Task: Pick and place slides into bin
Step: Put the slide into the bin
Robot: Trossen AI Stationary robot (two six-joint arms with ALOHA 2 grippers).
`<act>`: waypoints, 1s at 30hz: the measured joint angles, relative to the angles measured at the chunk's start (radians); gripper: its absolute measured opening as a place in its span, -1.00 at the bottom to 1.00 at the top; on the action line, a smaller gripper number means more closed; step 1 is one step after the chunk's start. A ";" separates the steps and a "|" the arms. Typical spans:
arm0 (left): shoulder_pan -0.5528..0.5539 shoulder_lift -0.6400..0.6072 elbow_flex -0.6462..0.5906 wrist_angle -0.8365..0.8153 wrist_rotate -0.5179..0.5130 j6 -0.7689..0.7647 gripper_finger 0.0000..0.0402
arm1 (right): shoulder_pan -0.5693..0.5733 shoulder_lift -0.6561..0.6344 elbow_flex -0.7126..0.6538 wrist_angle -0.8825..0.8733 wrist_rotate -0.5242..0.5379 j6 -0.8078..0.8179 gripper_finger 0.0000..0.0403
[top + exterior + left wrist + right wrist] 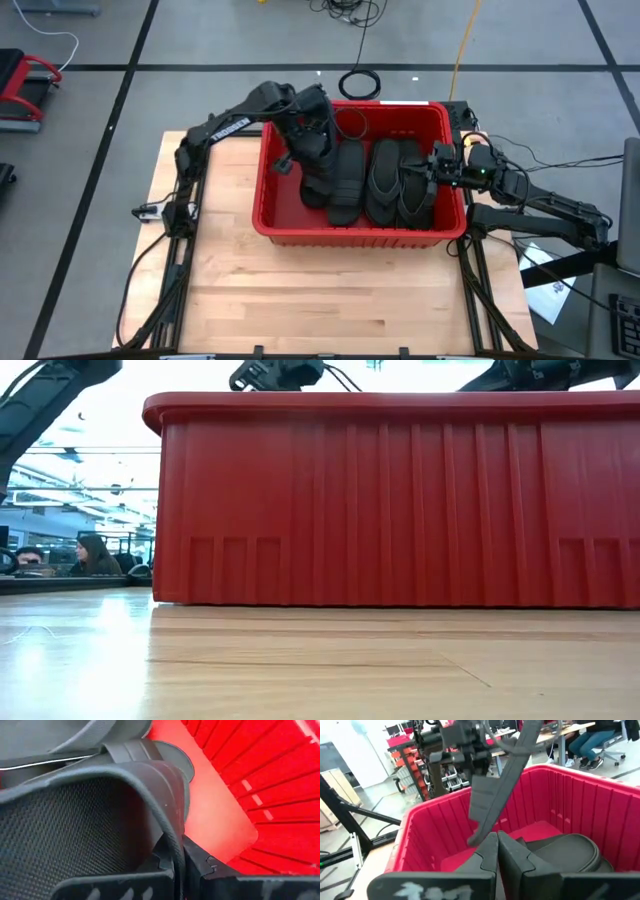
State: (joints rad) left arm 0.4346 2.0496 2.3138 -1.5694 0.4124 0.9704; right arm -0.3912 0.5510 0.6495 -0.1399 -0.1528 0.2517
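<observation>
Gripping slide (90, 825), left tool (300, 150) inside bin (262, 215).

Overhead, table-level and both wrist cameras all share the red bin (352, 229), wrists closest.

The only lettering in view is white print along the dark upper link of the left arm (228, 125), seen from above near the wooden table's far left corner. It looks like a brand name, "TROSSEN".
</observation>
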 joint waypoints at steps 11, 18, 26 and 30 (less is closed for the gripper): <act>0.007 -0.027 -0.162 -0.001 0.117 -0.033 -0.99 | 0.000 0.000 0.000 0.000 0.033 0.051 -0.98; 0.005 -0.023 -0.369 0.000 0.118 0.047 -0.99 | 0.000 0.000 0.000 0.000 0.130 0.056 -0.98; -0.009 0.006 -0.481 0.039 0.128 0.083 -0.99 | 0.000 0.000 0.000 0.000 0.130 0.032 -0.98; -0.010 0.050 -0.476 0.081 0.135 0.089 -0.99 | 0.000 0.000 0.000 -0.001 0.130 0.032 -0.98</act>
State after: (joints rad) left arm 0.4243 2.0999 1.8381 -1.4879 0.5475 1.0595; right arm -0.3912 0.5510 0.6495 -0.1406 -0.0223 0.2836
